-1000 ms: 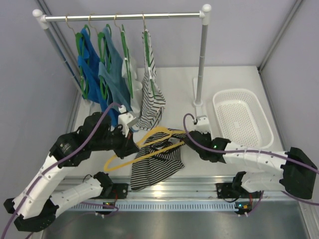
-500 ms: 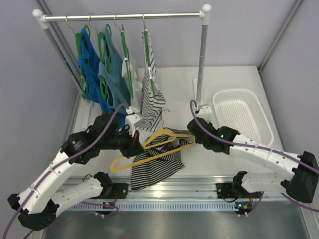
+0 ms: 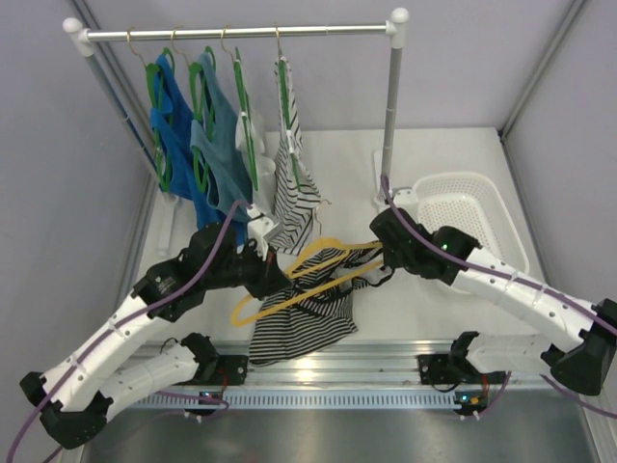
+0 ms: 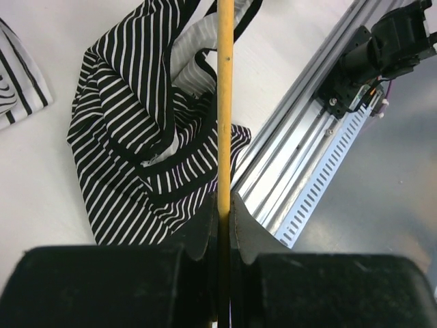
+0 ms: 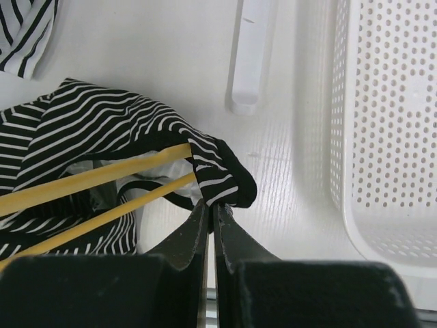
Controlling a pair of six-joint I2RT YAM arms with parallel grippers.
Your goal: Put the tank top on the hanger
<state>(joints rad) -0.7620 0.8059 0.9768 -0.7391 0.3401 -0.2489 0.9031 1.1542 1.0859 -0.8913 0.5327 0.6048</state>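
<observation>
The dark narrow-striped soft tank top (image 3: 304, 323) has been drawn up, away from the near aluminium rail (image 3: 386, 362), its black-edged corner pinched in the right gripper's (image 5: 210, 208) closed jaws, spread along the thin yellow-orange triangular hanger (image 4: 224, 102) clamped between the left gripper's (image 4: 224, 205) jaws, so threading seems underway.

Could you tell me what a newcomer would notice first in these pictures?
First, the yellow hanger held in the middle with the dark striped tank top bunched on it. The left gripper pinches its bar, and the right gripper pinches the top's black edge. Behind, blue and striped tops hang on green hangers from a rail, and a white basket sits at the right.
</observation>
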